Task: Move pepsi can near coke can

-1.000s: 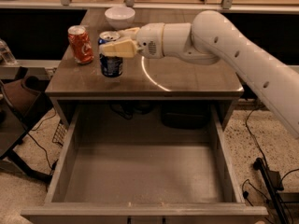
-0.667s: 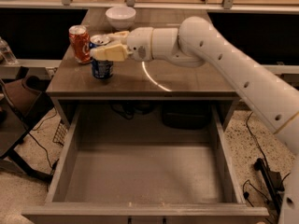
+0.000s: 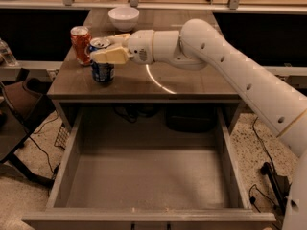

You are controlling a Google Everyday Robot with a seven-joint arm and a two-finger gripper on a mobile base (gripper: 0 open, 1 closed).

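The end effector point(image 3: 102, 48) is seen over the left part of the bench point(image 3: 192, 83), at the end of a white arm point(image 3: 230, 66) that is stretched in from the right. It is open around the top part of the pepsi can point(image 3: 102, 72). One pale finger point(image 3: 112, 56) is laid across the near side of the can just below its rim, and the other is seen behind the can on the far side. Both are opened, with more than the can's width left between them.

The pepsi can is upright, with its silver top showing above the near finger and its blue body below. Its base is seen at the level of the bench surface; whether its weight is borne by the bench cannot be told.

The coke can point(image 3: 80, 44) is stood upright just beside the pepsi can, to the left of it and a little further back, near the left edge of the bench. No gap is seen between the two cans.

A white bowl point(image 3: 123, 18) is placed further back on the bench, well apart from both cans.

Below the front edge of the bench, a wide drawer point(image 3: 144, 215) is pulled fully open
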